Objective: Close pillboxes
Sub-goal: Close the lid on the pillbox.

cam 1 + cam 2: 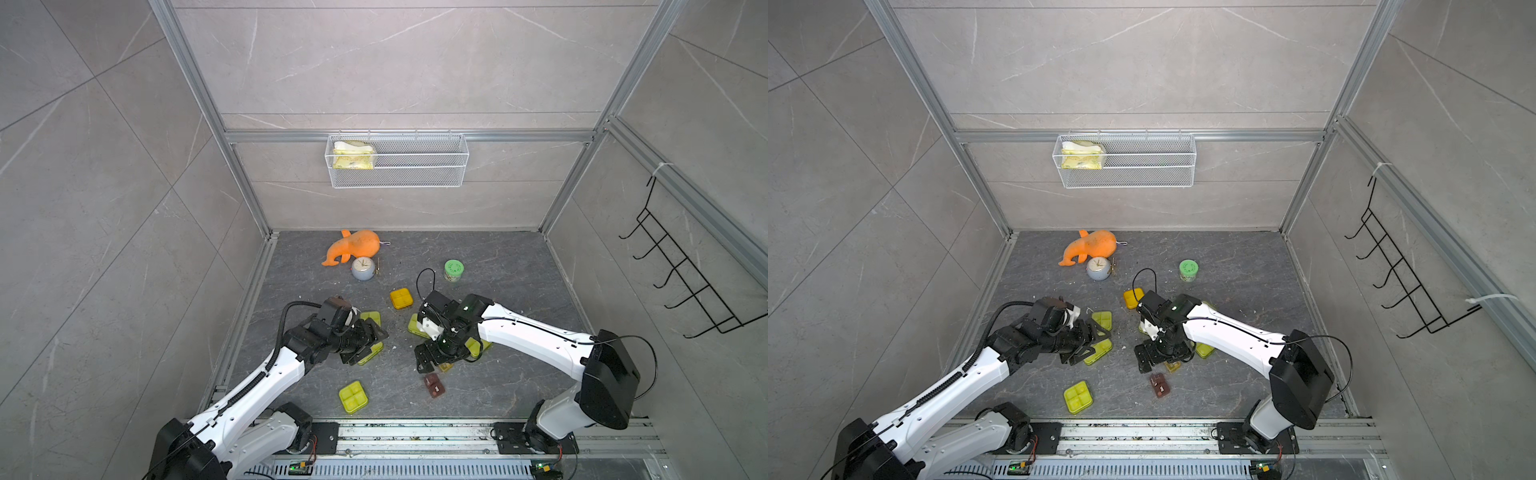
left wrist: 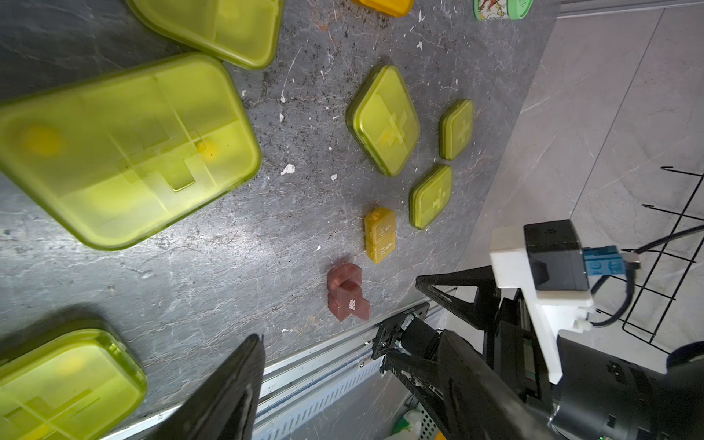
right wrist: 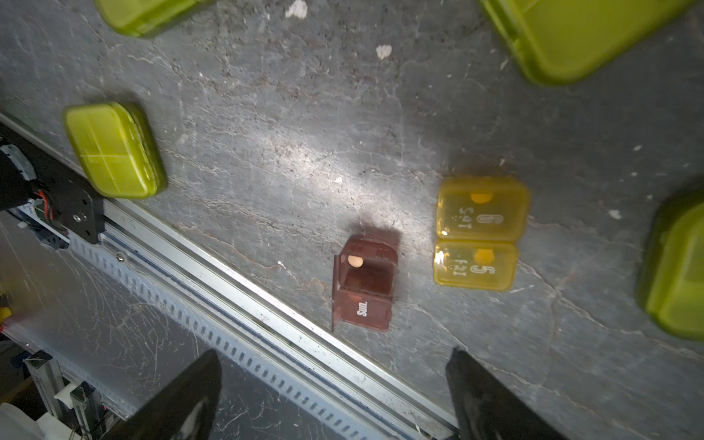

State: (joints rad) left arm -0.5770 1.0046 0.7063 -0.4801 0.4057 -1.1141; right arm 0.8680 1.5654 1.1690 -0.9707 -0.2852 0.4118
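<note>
Yellow-green pillboxes [image 2: 383,120] lids shut; amber 2-cell box [image 3: 478,232] shut.

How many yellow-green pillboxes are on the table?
6. On the left: front box, middle box, back box. On the right: three boxes, mostly under the right arm from above. More could be hidden.

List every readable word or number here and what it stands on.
"Sun.": flap of the brown pillbox.
"Mon.": that box's other cell, left wrist view.
"6 SAT": one lid of the amber two-cell box.
"5 FRI": its other lid.
Too small to read: clock dial, jar label.
</note>
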